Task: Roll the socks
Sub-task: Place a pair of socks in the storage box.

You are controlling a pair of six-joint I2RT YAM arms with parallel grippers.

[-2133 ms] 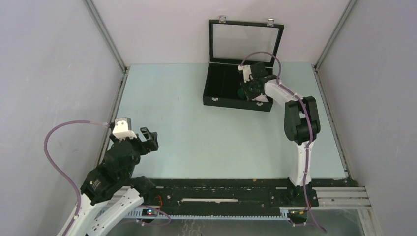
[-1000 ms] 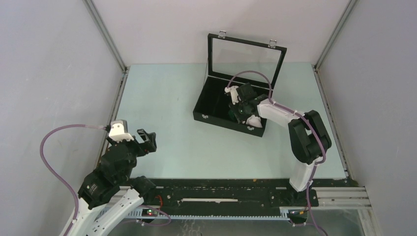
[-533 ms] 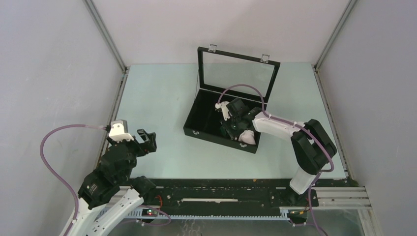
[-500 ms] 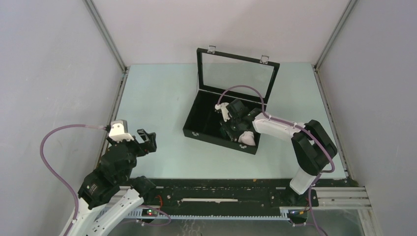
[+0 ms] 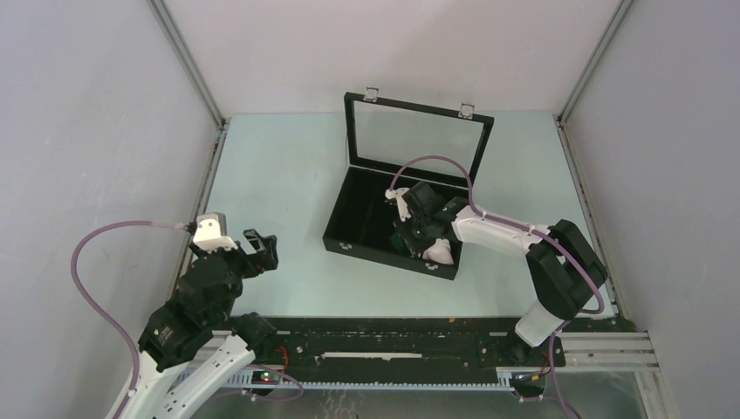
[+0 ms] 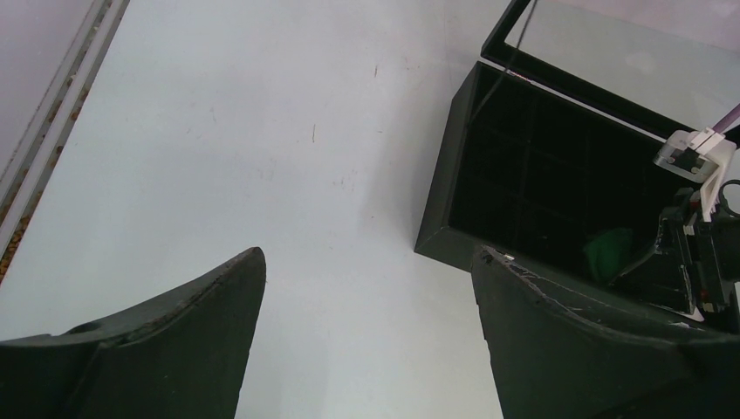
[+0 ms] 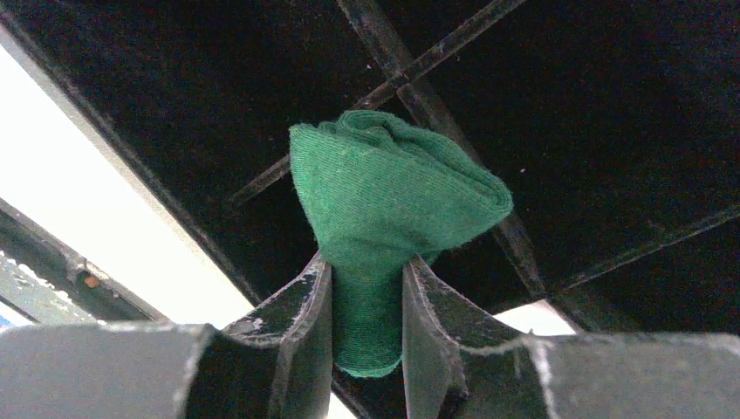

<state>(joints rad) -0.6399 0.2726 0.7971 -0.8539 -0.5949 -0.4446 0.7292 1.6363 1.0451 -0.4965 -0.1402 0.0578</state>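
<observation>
Now | right gripper (image 7: 366, 288) clamps green sock (image 7: 393, 192) over black case (image 5: 366, 253) | left gripper (image 6: 366, 262) agape, 8 o'clock | pale-green table (image 5: 288, 175), grey walls (image 5: 87, 131)

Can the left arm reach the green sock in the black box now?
Probably not: the right gripper clamps the green sock inside the black box, covering it, and the open left gripper hangs far off to the left.

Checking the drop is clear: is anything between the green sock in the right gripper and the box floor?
Possibly. The right gripper, shut on the green sock, holds it over the box where dividers cross just behind it in the wrist view, so a divider may sit under it rather than an open cell.
</observation>
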